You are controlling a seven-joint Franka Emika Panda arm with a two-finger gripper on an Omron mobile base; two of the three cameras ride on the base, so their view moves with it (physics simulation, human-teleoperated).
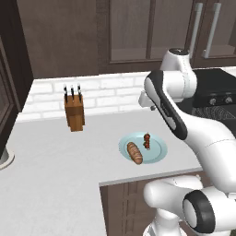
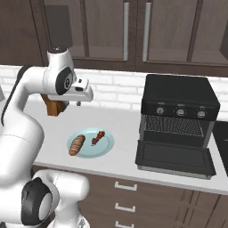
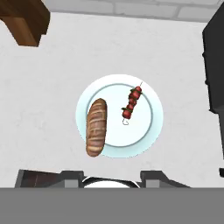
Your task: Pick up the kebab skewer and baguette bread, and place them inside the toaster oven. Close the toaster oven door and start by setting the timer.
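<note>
The baguette bread (image 1: 135, 152) (image 2: 77, 144) (image 3: 96, 127) and the kebab skewer (image 1: 147, 140) (image 2: 98, 138) (image 3: 132, 103) lie side by side on a pale blue plate (image 3: 148, 131) (image 2: 107, 144). My gripper (image 2: 78, 103) (image 3: 111, 177) hangs high above the plate and points down, its fingers apart with nothing between them. To the right stands the black toaster oven (image 2: 180, 95) (image 1: 216, 87). The toaster oven door (image 2: 174, 158) is folded down flat, and the wire rack shows inside.
A wooden knife block (image 1: 74, 112) (image 3: 26, 22) stands by the white brick wall behind and left of the plate. The plate sits near the counter's front edge (image 1: 147, 177). Dark cabinets hang above.
</note>
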